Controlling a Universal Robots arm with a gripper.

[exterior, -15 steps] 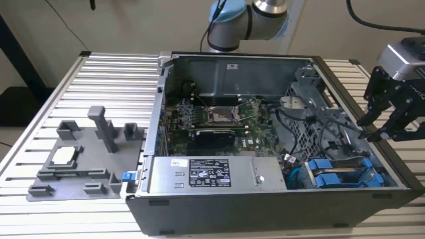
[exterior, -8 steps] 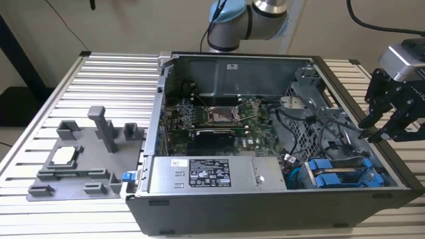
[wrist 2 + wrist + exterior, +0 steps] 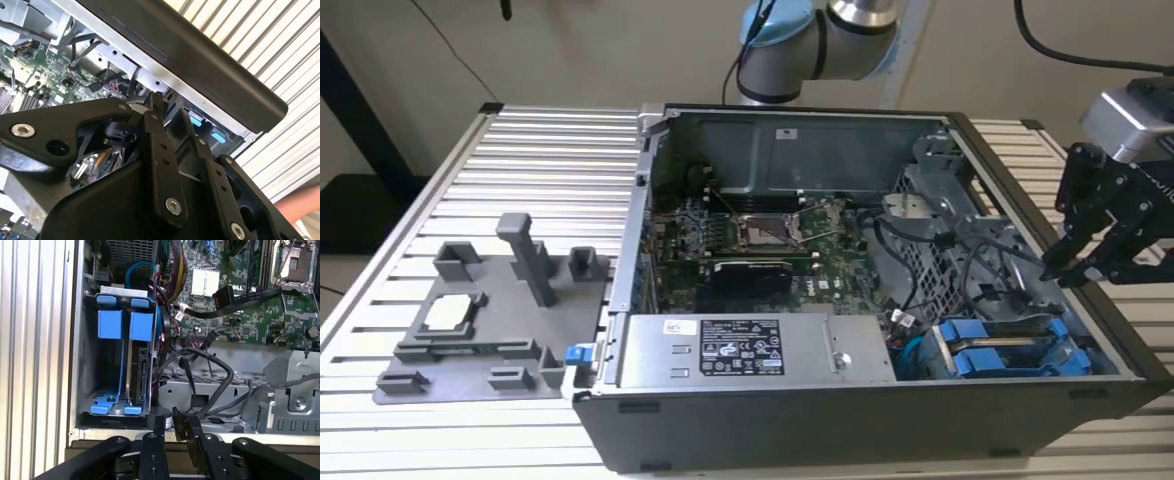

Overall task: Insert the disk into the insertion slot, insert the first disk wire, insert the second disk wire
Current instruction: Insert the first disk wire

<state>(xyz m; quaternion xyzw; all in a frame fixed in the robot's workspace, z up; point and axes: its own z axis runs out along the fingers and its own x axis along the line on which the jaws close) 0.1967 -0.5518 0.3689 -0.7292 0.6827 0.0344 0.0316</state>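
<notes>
Arm pose: the arm (image 3: 821, 40) rises at the far side of the bench (image 3: 547, 170), cut off at the exterior view's top edge. Its gripper (image 3: 1067, 272) hangs at the exterior view's right, tilted down over the right wall of the open computer case (image 3: 854, 425). Part of its body is cut off by the frame's right edge. Both wrist views show the gripper (image 3: 175, 426) (image 3: 169, 107) just above that wall.

Whether the jaws are open or closed cannot be told. A black cable (image 3: 200, 365) ends just at the gripper tip; whether it is held cannot be told.

Task item: the disk (image 3: 140, 365) sits in the drive cage (image 3: 1007, 350), in the case's near right corner. It stands on edge in its blue carrier. Its long axis runs across the exterior view from left to right, with the broad blue tab toward the left, facing the power supply (image 3: 740, 350). A second blue carrier (image 3: 110, 325) stands just beside it, nearer the case's near wall.

Concealed: the disk's broad faces are hidden by the cage and the neighbouring carrier.

Left of the case, a grey fixture (image 3: 480, 320) lies on the bench.
</notes>
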